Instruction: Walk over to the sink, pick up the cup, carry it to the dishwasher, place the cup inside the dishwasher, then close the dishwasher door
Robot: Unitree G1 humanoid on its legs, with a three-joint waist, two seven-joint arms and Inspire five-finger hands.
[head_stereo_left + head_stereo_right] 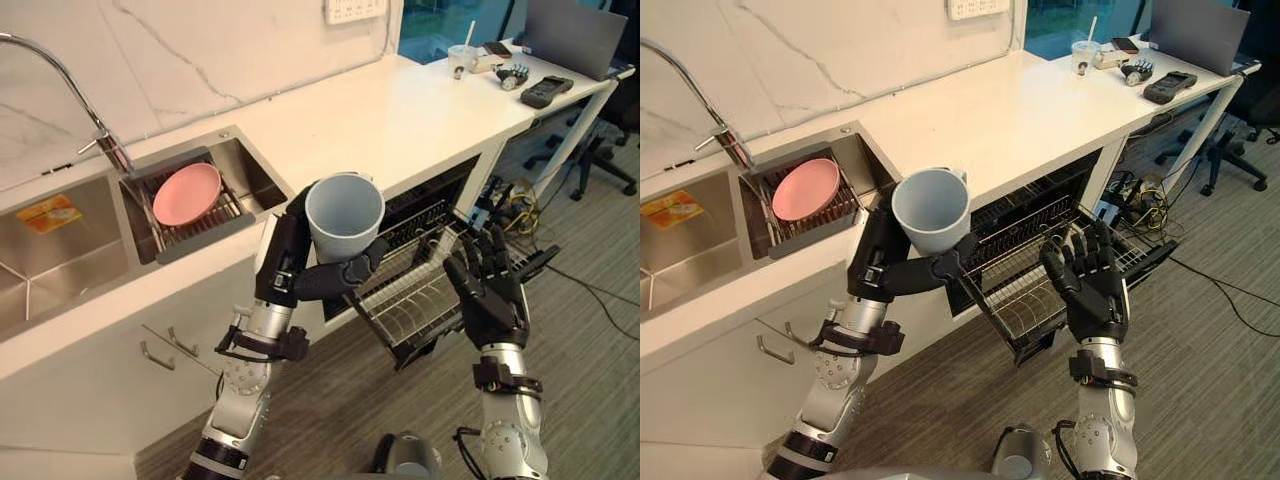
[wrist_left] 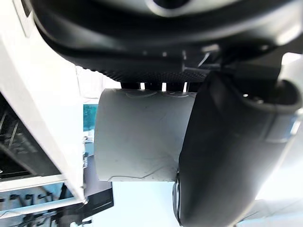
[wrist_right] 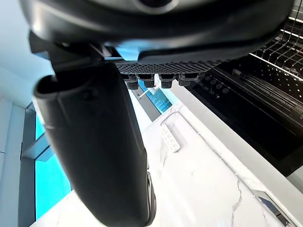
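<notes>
**A:** Where is the cup?

**B:** The pale grey-blue round cup is up in the air, gripped by the robot's dark left hand. Its mouth faces upward and leans a little toward the head camera. The fingers curl round its left side and the thumb crosses its lower wall. The left wrist view shows that thumb pressed flat against the cup.

**A:** And the other hand?

**B:** The dark right hand stands upright to the right of the left one, well apart from the cup. Its fingers are straight and spread, and it holds nothing.

**A:** What lies around them?

**B:** Lower down, between the two hands, the metal wire rack of the black dishwasher is pulled out. The cup is clear of it. Above the dishwasher, beyond both hands, runs the white stone countertop. To the left of the left hand is the steel sink. A dark drain rack sits in it, with a round pink plate on top. A curved chrome tap rises behind the sink.
</notes>
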